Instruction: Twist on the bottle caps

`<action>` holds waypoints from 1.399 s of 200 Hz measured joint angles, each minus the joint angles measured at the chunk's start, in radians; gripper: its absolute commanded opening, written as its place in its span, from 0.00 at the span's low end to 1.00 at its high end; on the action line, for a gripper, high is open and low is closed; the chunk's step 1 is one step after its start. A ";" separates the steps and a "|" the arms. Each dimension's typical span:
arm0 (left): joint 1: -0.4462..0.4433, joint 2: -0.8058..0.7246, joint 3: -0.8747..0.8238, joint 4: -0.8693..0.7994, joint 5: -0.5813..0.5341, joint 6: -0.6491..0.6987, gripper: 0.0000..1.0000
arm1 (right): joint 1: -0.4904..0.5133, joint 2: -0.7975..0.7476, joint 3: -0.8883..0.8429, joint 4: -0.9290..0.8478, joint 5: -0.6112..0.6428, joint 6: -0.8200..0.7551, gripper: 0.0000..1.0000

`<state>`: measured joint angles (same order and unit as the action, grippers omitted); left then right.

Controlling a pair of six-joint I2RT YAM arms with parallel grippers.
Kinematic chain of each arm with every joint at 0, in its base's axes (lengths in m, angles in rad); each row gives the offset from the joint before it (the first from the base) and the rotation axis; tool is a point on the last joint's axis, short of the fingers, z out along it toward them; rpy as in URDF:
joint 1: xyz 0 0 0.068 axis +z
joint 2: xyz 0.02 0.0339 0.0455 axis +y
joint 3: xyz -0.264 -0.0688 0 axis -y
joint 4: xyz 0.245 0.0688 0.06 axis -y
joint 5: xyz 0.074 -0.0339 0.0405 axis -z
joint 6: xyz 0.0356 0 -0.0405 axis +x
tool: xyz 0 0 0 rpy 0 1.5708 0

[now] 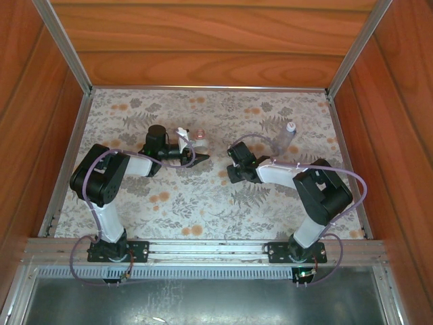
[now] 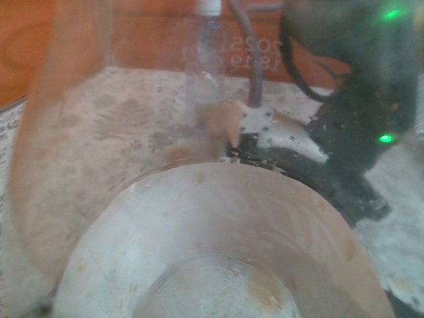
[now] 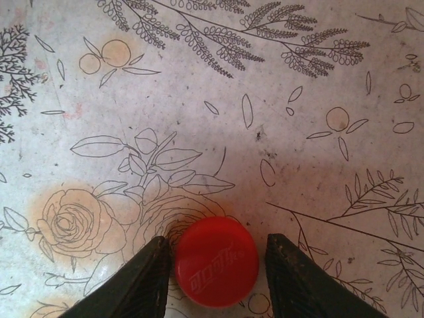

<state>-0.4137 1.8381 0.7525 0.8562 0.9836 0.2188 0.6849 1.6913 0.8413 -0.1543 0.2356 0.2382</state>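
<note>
- Closest to the left wrist lens: the round clear base of the labelled bottle (image 2: pixel 218 252), badly blurred, taking up the lower half of that view.
- Top view: that bottle is upright, reddish band showing, just beyond the left gripper (image 1: pixel 196 160). Cannot tell whether the jaws are apart or clamped on it: too small from above, too blurred up close.
- Past the blurred base, the plain bottle (image 2: pixel 205 59) stands upright with the white cap (image 2: pixel 209 6) on its neck. How tightly it sits, cannot tell.
- Right arm (image 2: pixel 358 99) is dark on the right of the left wrist view, a green light lit on it.
- Right gripper (image 3: pixel 218 240) is low over the floral table (image 3: pixel 199 99), jaws apart, straddling the red cap (image 3: pixel 215 262).
- Red cap lies flat on the table, top up, pale lettering on it. The finger on the view's left (image 3: pixel 136 285) is at its edge; the other finger (image 3: pixel 301 281) stands off, a strip of table between.
- From above: plain bottle stands toward the far right, beyond the right gripper; labelled bottle left of centre; the two well apart.
</note>
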 measured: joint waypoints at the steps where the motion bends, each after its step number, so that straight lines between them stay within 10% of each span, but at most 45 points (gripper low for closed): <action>1: 0.000 0.000 0.000 0.000 0.000 0.000 0.61 | 0.000 0.000 0.000 0.000 0.000 0.000 0.42; 280: 0.000 0.013 0.010 0.012 0.010 -0.019 0.61 | 0.000 -0.007 -0.008 -0.001 -0.001 0.006 0.35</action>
<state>-0.4133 1.8515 0.7624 0.8680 0.9932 0.1997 0.6849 1.6840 0.8333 -0.1551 0.2348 0.2440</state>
